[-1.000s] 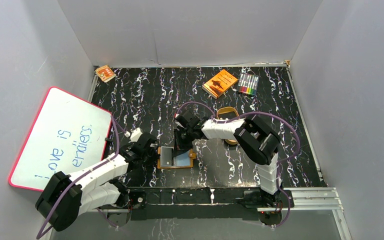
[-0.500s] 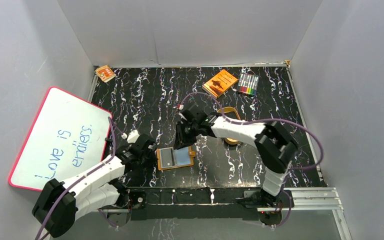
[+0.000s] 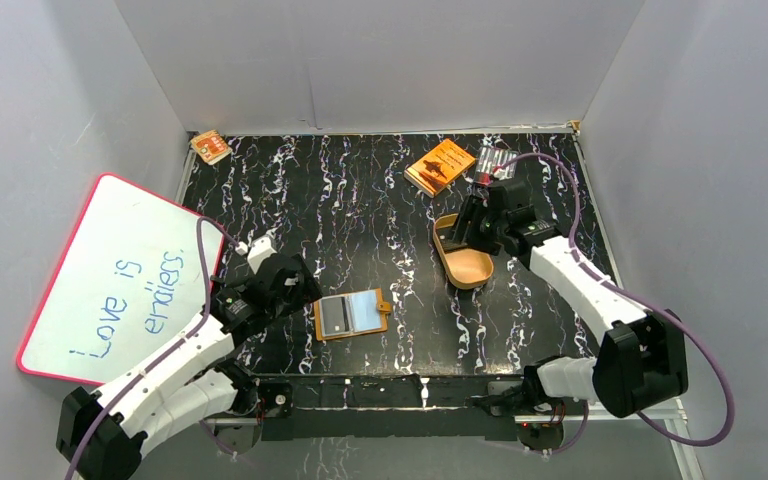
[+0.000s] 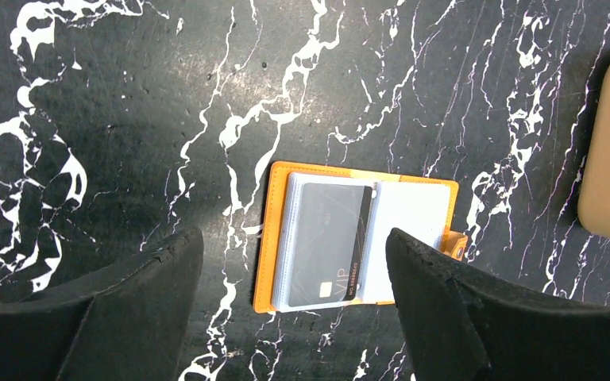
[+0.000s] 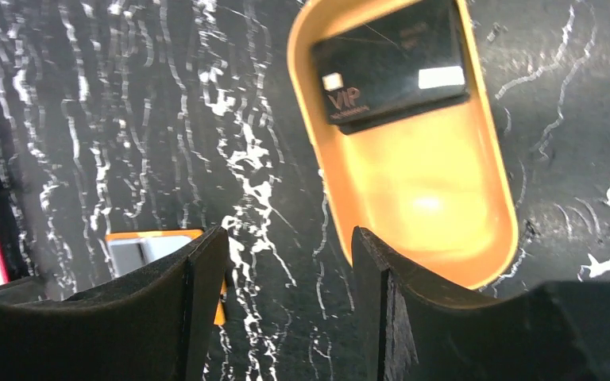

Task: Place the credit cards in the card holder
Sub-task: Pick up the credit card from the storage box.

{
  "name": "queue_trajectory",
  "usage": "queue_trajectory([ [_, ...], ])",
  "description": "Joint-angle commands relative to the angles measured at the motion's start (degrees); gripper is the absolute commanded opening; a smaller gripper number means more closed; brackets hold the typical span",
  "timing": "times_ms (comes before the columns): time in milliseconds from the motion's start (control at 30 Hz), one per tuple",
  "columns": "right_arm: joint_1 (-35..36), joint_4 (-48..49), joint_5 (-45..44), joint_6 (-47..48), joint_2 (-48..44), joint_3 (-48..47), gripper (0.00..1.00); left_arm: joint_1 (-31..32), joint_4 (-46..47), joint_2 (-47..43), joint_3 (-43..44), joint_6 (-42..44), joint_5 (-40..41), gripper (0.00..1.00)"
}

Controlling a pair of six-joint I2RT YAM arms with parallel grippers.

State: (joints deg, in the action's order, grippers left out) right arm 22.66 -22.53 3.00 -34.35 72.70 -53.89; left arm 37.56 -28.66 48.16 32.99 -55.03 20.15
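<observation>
Two-arm card-loading scene, read from near to far. Nearest the arm bases, the card holder lies open and flat on the black marbled table, its snap tab to the right. A grey card sits in its left half and an empty clear pocket in its right. The left gripper hovers above the holder with its jaws spread and nothing between them. A whiteboard leans at the left. Farther off and to the right, the right gripper hangs over the gold oval tray, its jaws likewise spread and empty. One dark grey credit card rests at the tray's far end. An orange book lies beyond it, near the back wall. The remaining card is probably light, stiff and slick. Because it lies nearly flat in a walled tray, a pinch across its two long edges, or on whichever edge the tray wall lifts, seems the surest hold. The holder looks soft and light and may slide, so the left gripper would likely have to brace it during insertion. Compared with one second earlier, both grippers have left the holder: the left has risen, and the right has swung from the holder's far edge out to the tray. The holder itself has kept roughly its place.
</observation>
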Motion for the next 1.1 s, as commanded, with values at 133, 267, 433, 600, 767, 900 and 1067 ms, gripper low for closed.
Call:
queue_trajectory([
  [133,-4.29,13.39,0.75,-15.67,-0.39,10.61,0.67,-0.24,1.19,1.79,0.73,1.98,1.04,0.82],
  [267,-4.62,17.59,-3.73,-25.55,0.94,13.27,0.67,-0.21,0.47,2.45,0.35,0.78,0.54,0.82],
  [433,-5.28,24.58,-8.56,-32.93,2.68,16.02,0.68,-0.21,0.81,0.79,-0.83,-0.45,0.15,0.82],
  [600,-5.63,24.27,-8.72,-36.28,9.48,13.92,0.68,-0.22,1.12,0.09,-1.7,-1.1,-0.21,0.82],
  [767,-5.7,24.99,-8.86,-38.42,12.48,13.25,0.67,-0.22,0.81,-0.07,-1.8,-1.39,-0.57,0.81],
  [900,-5.7,24.93,-9.33,-39.09,13.87,12.33,0.67,-0.2,0.83,-0.44,-2.25,-1.74,-0.63,0.81],
  [1067,-5.7,23.86,-9.32,-39.64,16.2,10.71,0.68,-0.21,0.94,-0.16,-2.24,-2.0,-0.64,0.81],
])
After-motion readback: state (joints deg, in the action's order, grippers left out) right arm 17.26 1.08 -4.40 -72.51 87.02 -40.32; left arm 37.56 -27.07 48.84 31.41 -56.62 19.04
